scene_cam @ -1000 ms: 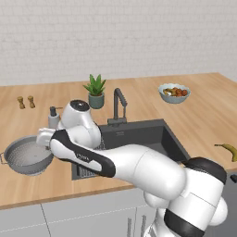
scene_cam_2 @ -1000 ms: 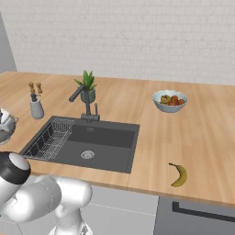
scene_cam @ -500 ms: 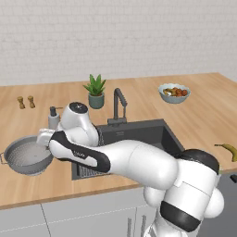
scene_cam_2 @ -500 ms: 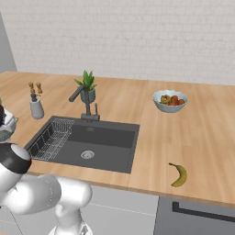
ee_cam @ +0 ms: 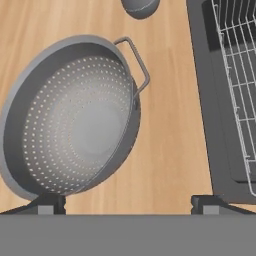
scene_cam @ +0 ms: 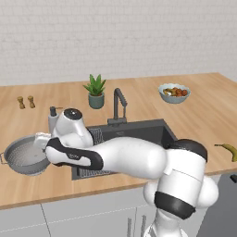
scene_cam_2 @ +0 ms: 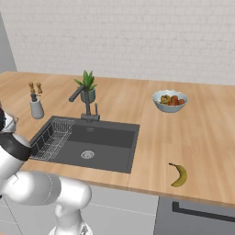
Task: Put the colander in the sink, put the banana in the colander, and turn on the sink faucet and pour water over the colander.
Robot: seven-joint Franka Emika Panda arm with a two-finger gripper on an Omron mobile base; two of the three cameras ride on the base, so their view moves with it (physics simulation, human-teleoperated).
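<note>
The grey perforated colander (ee_cam: 75,125) (scene_cam: 25,156) sits empty on the wooden counter left of the sink (scene_cam: 139,135) (scene_cam_2: 105,143). My gripper (ee_cam: 129,204) (scene_cam: 41,140) hovers above the colander's right rim, near its handle (ee_cam: 138,64). It is open, the two tips spread wide with nothing between them. The banana (scene_cam: 228,150) (scene_cam_2: 178,175) lies on the counter far to the right of the sink. The dark faucet (scene_cam: 117,105) (scene_cam_2: 84,99) stands behind the basin, and no water shows.
A wire rack (ee_cam: 237,75) (scene_cam_2: 53,138) fills the sink's left part. A soap dispenser (scene_cam: 53,118) (scene_cam_2: 36,107), potted plant (scene_cam: 96,92), two shakers (scene_cam: 25,102) and a fruit bowl (scene_cam: 174,92) (scene_cam_2: 170,101) stand behind.
My hand has eased slightly down and left over the colander's right rim, and the elbow has swung along. The colander and banana have not moved.
</note>
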